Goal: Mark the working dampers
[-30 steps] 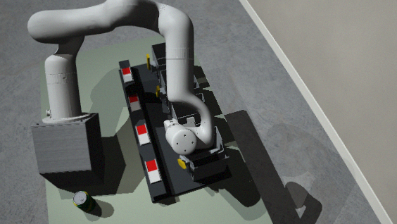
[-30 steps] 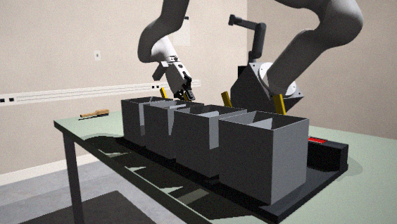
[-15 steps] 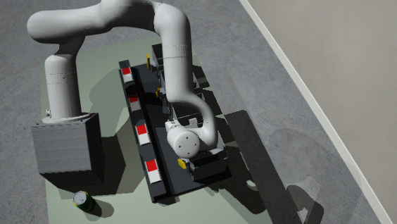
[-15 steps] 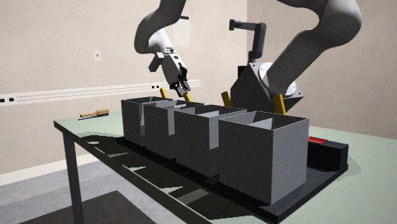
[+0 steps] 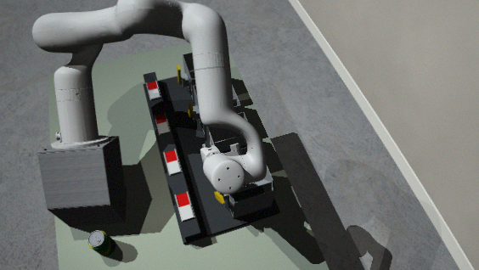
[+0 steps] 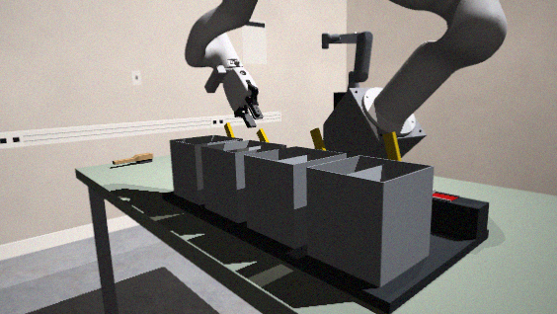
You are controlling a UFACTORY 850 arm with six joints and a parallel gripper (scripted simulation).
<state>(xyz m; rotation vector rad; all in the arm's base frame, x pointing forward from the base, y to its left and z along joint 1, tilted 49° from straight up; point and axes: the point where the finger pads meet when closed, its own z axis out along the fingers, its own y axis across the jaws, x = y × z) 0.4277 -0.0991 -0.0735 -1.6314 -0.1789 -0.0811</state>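
Note:
Four grey box dampers stand in a row on a black base plate (image 6: 426, 259); the nearest is at the right (image 6: 370, 217) and the farthest at the left (image 6: 195, 168). Each has a yellow lever behind it, such as this lever (image 6: 262, 134) and its neighbour (image 6: 229, 129). All four status sliders show red in the overhead view, from the far slider (image 5: 152, 85) to the near slider (image 5: 183, 199). My gripper (image 6: 253, 116) hangs tilted a little above those two levers, touching neither. Its fingers stand partly open with nothing between them. In the overhead view my wrist (image 5: 224, 171) hides the gripper.
A green can (image 5: 100, 242) stands near the table's front corner beside my base pedestal (image 5: 78, 174). A wooden-handled tool (image 6: 132, 159) lies at the table's far end. The table edge runs just in front of the dampers.

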